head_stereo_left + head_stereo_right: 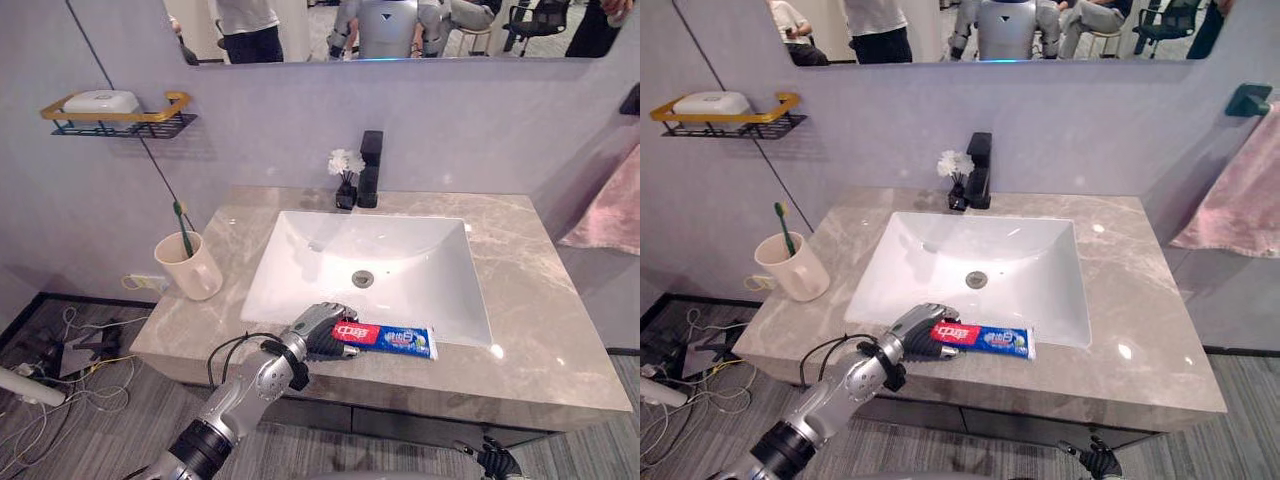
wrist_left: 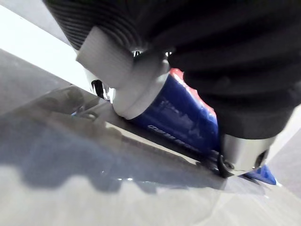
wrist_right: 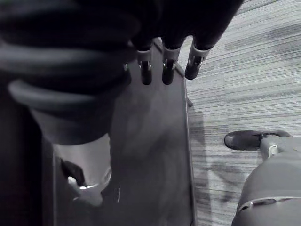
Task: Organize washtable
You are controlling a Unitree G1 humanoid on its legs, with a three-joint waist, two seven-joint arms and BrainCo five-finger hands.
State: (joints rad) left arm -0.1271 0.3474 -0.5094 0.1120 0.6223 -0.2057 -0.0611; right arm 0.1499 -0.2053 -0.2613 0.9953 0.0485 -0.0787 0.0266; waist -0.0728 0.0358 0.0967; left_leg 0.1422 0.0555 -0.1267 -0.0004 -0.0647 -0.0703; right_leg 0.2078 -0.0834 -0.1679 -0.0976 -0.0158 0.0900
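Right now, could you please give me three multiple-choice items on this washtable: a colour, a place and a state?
1. What colour is the toothbrush in the cup? A green; B red; C white.
2. Where does the toothpaste tube lie? A on the counter before the sink; B inside the sink; C in the cup.
3. The left hand is: A open over the cup; B shut on the toothpaste tube; C shut, empty.
Answers: A, its handle is green; A, it lies on the counter's front strip; B, thumb and fingers curl round it.
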